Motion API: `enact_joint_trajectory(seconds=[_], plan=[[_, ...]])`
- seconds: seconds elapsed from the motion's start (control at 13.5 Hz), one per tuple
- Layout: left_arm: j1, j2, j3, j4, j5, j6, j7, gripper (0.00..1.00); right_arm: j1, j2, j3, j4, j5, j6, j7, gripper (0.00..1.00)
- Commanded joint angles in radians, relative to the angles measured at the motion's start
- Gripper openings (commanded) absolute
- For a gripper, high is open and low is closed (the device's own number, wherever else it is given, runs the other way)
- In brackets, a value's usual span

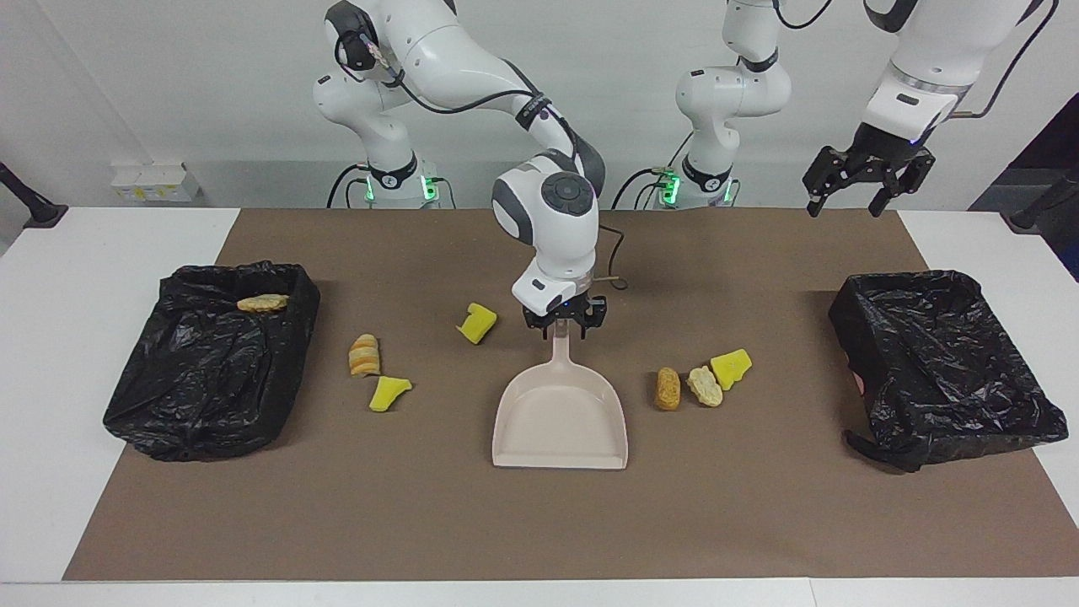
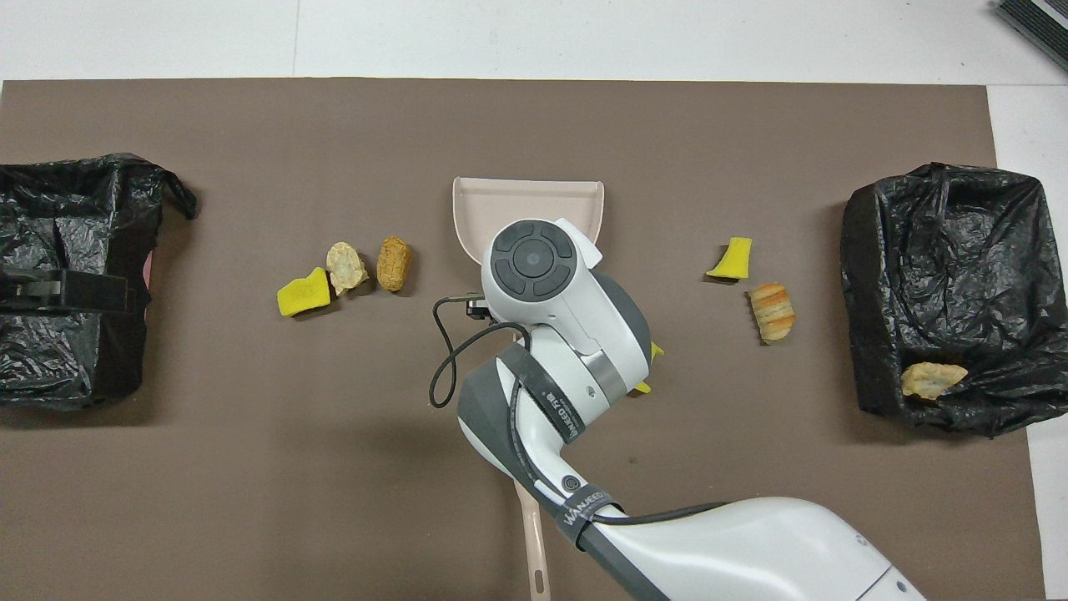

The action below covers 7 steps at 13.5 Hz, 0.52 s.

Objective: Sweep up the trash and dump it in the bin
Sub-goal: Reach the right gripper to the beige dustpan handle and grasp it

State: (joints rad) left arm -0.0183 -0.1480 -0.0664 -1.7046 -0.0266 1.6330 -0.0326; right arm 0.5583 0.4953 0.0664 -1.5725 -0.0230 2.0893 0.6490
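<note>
The beige dustpan (image 1: 560, 417) lies flat mid-table with its handle (image 1: 560, 341) pointing toward the robots. My right gripper (image 1: 563, 327) is down at that handle, open, a finger on each side; the arm hides it in the overhead view. Trash lies on both sides. A yellow chunk (image 1: 478, 323), a striped bread piece (image 1: 364, 354) and another yellow chunk (image 1: 389, 393) lie toward the right arm's end. A brown piece (image 1: 668, 388), a pale piece (image 1: 705, 385) and a yellow chunk (image 1: 731, 367) lie toward the left arm's end. My left gripper (image 1: 847, 201) waits open, high over the bin (image 1: 944, 362).
A second black-lined bin (image 1: 211, 362) stands toward the right arm's end with a bread piece (image 1: 262, 302) in it. A brown mat (image 1: 539, 523) covers the table. The dustpan's handle (image 2: 534, 542) runs under my right arm toward the robots.
</note>
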Motion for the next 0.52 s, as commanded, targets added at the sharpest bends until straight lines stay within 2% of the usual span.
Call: enact_joint_trajectory(seconds=[0.0,0.15,0.22,0.3,0.45], plan=[[-0.005,-0.008,0.0,0.006,-0.012,-0.024,0.003,1.0,0.0,-0.032,0.0,-0.046,-0.018,0.029,0.02,0.47],[-0.005,-0.025,0.0,-0.012,-0.015,-0.034,-0.001,1.0,-0.003,-0.032,0.0,-0.049,-0.02,0.035,0.008,0.42],[-0.006,-0.028,0.0,-0.018,-0.015,-0.045,-0.004,1.0,-0.003,-0.032,0.0,-0.05,-0.025,0.034,-0.02,0.26],[-0.015,-0.03,-0.001,-0.02,-0.015,-0.071,-0.015,1.0,-0.008,-0.03,0.0,-0.047,-0.031,0.034,-0.063,0.02],[-0.031,-0.064,-0.006,-0.059,-0.015,-0.11,-0.064,1.0,-0.014,-0.032,0.0,-0.035,-0.029,0.025,-0.107,0.0]])
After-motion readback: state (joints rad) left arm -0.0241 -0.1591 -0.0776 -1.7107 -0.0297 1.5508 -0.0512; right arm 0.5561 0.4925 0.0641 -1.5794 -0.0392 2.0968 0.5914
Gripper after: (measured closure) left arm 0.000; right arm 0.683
